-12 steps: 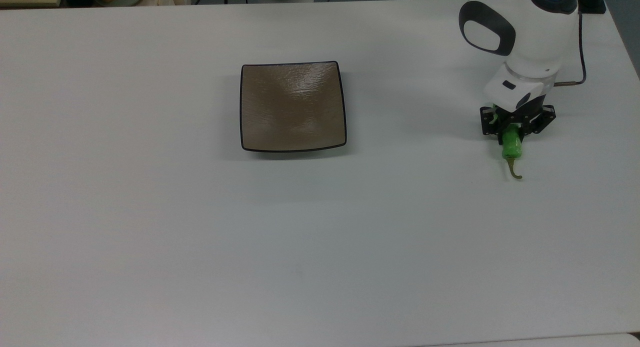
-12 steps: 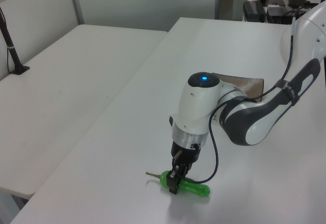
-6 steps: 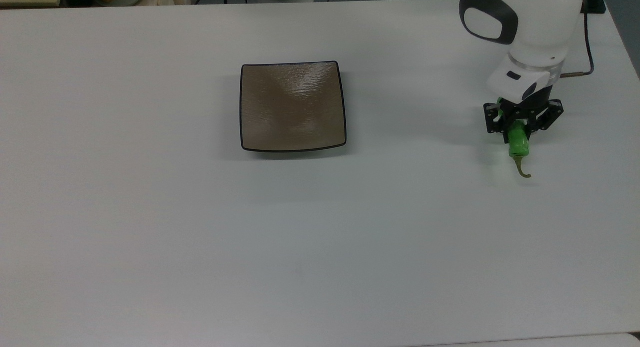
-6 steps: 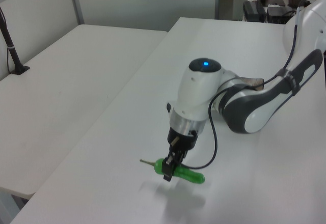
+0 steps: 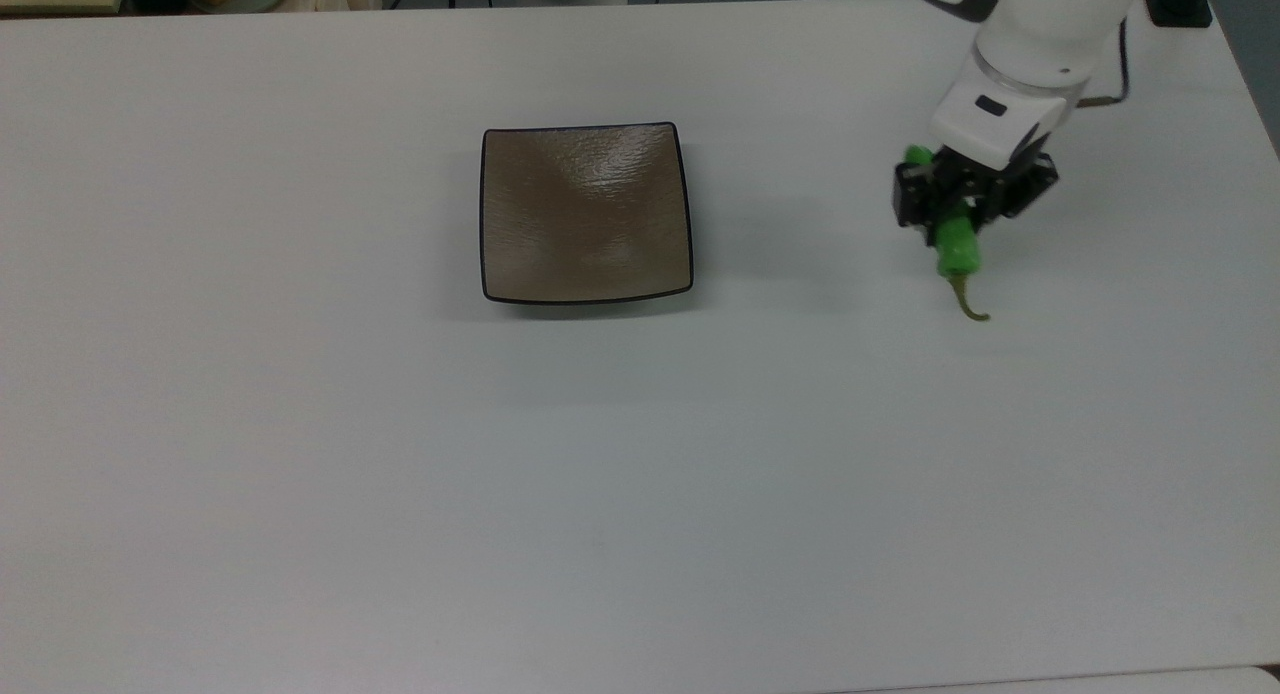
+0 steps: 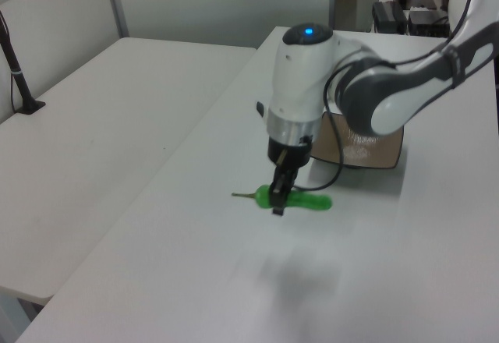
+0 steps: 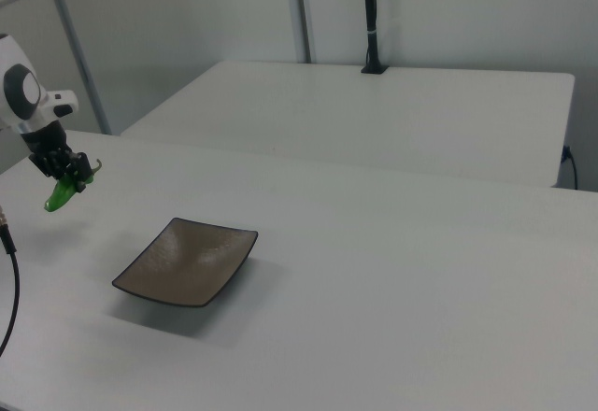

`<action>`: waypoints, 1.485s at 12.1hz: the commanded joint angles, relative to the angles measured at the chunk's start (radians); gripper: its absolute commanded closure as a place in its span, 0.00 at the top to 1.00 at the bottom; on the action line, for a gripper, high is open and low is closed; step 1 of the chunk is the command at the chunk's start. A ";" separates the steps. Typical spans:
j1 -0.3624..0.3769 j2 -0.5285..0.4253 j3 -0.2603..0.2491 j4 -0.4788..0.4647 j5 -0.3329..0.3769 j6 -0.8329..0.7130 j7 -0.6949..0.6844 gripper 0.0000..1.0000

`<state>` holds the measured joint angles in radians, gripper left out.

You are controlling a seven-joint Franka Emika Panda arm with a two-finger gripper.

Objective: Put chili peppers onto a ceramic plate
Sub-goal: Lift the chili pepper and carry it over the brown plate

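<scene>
Clearly lifted off the white bench (image 5: pixel 300 454), the bright green, glossy, elongated chili pepper (image 5: pixel 956 251) hangs in the black two-finger hand (image 5: pixel 950 209) of the white arm, the fingers clamped across its middle. In the top view its thin, curved yellowish-brown stem (image 5: pixel 968 302) points toward the picture's bottom, while the blunt green tip shows at the hand's far side. In the left view the chili pepper (image 6: pixel 308 201) lies roughly level in the air, with a soft shadow on the bench below it. The square, shallow, glossy brown-grey ceramic plate (image 5: pixel 585 214) with a thin black rim sits well apart, toward the top view's left of the hand. In the right view the pepper (image 7: pixel 61 195) tilts downward, beyond the plate (image 7: pixel 187 262).
</scene>
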<state>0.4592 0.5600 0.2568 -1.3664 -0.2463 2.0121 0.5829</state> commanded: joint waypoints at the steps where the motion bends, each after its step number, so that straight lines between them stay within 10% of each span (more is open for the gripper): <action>1: -0.036 -0.097 0.001 -0.101 0.010 -0.137 -0.193 0.15; 8: -0.210 -0.340 -0.033 -0.336 0.008 -0.162 -0.510 0.17; 17: -0.358 -0.402 -0.100 -0.493 0.030 -0.024 -0.660 0.19; 18: -0.364 -0.393 -0.100 -0.503 0.031 0.003 -0.658 0.31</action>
<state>0.1072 0.1866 0.1671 -1.8081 -0.2409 1.9379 -0.0419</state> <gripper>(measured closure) 0.639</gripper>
